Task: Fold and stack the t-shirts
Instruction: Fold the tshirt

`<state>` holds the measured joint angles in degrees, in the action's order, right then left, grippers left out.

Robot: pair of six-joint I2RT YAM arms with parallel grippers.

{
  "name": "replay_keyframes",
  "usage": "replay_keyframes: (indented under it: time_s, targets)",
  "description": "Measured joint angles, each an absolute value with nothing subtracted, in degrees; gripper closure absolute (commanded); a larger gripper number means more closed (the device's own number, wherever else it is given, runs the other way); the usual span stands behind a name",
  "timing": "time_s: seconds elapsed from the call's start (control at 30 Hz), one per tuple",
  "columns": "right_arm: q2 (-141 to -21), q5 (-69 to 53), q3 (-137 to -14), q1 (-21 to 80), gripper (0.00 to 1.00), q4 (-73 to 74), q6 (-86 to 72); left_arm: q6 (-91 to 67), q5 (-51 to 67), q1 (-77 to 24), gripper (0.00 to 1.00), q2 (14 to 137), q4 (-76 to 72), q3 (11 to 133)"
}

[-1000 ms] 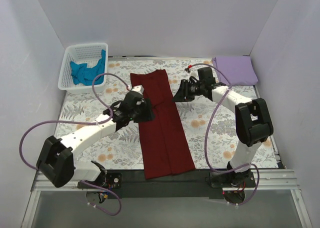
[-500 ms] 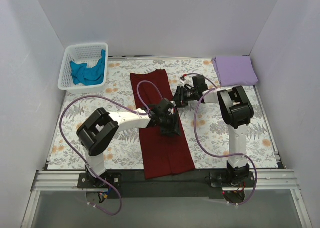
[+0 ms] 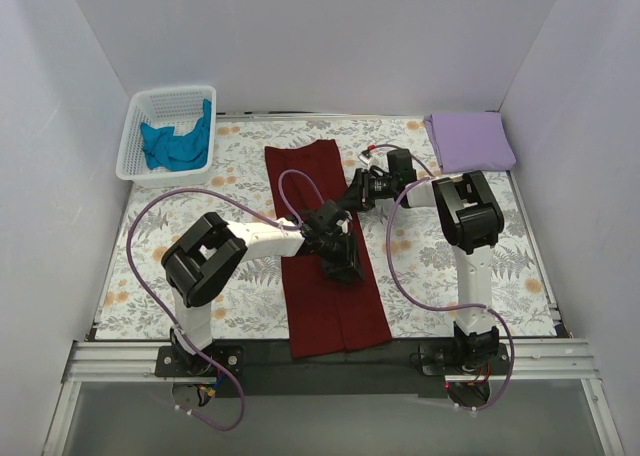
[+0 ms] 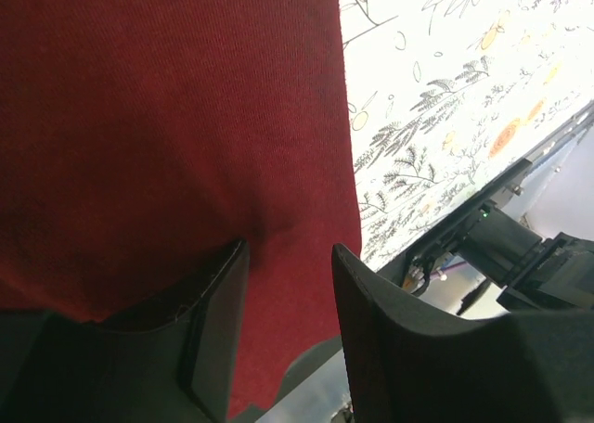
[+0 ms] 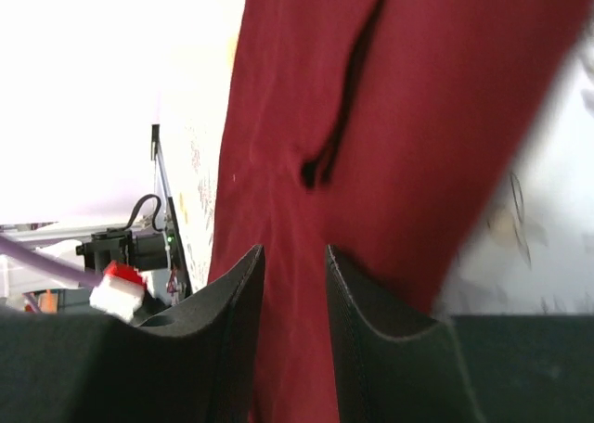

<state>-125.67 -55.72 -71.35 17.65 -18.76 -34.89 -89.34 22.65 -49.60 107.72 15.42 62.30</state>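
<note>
The dark maroon t-shirt (image 3: 330,311) lies folded into a long strip down the middle of the table. My left gripper (image 3: 345,268) is low over the strip's right edge at mid-length. In the left wrist view its jaws (image 4: 290,249) stand open with maroon fabric (image 4: 186,98) under them. My right gripper (image 3: 353,198) is at the same edge farther back. Its jaws (image 5: 294,251) are open over the maroon cloth (image 5: 418,117). The lavender t-shirt (image 3: 472,141) lies folded at the back right. The teal t-shirt (image 3: 175,144) is crumpled in the basket.
The white lattice basket (image 3: 140,111) stands at the back left corner. The floral-print cloth (image 3: 250,296) covers the table and shows beside the shirt in the left wrist view (image 4: 436,98). White walls close in on three sides. Purple cables loop above both arms.
My left arm has swung from the strip's left side across it to the right edge. My right gripper has come down at the same edge. The strip's upper end has shifted slightly.
</note>
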Motion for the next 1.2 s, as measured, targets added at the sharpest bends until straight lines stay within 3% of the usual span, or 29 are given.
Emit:
replay_keyframes:
  time_s: [0.73, 0.97, 1.2]
  targets:
    - [-143.9, -59.4, -95.3, 14.9, 0.61, -23.3, -47.2, -89.3, 25.1, -49.6, 0.62, 109.1, 15.4, 63.0]
    - [-142.0, -56.2, -92.6, 13.7, 0.61, -25.0, -47.3, -88.8, 24.5, -49.7, 0.57, 108.8, 16.0, 63.3]
    - [-128.4, -51.0, -79.3, 11.7, 0.61, -23.9, -42.6, -88.5, 20.2, -50.1, 0.5, 104.4, 20.6, 63.0]
